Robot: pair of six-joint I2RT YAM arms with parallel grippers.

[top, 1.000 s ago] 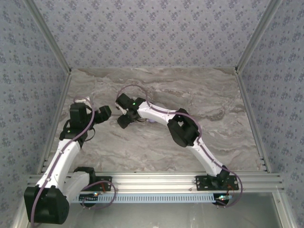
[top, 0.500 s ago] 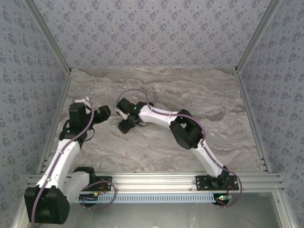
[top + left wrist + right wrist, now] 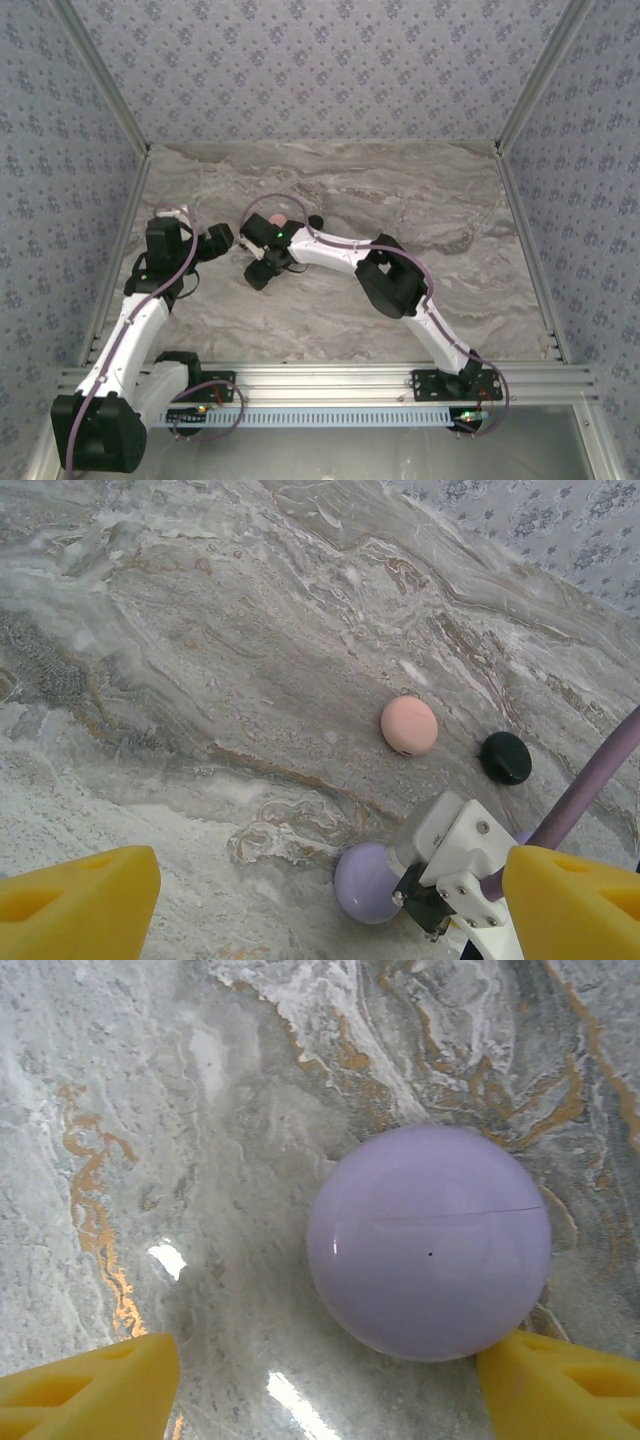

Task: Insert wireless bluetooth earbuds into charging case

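A closed round lavender charging case (image 3: 430,1242) lies on the marble table. My right gripper (image 3: 325,1392) hangs open just above it, and the case sits toward its right yellow finger (image 3: 560,1390), close to the tip. In the left wrist view the same lavender case (image 3: 368,882) is half covered by the right gripper's white body (image 3: 455,865). My left gripper (image 3: 328,908) is open and empty, back from the cases. From above, the right gripper (image 3: 258,262) is at table centre-left and the left gripper (image 3: 220,238) is to its left. The earbuds are out of view.
A closed pink case (image 3: 409,725) and a closed black case (image 3: 506,757) lie just beyond the lavender one; from above the pink case (image 3: 280,220) and black case (image 3: 315,221) sit behind the right wrist. Patterned walls enclose the table (image 3: 450,260) on three sides.
My right gripper has shifted toward the near side, uncovering the pink and black cases behind it. The left arm has hardly moved.
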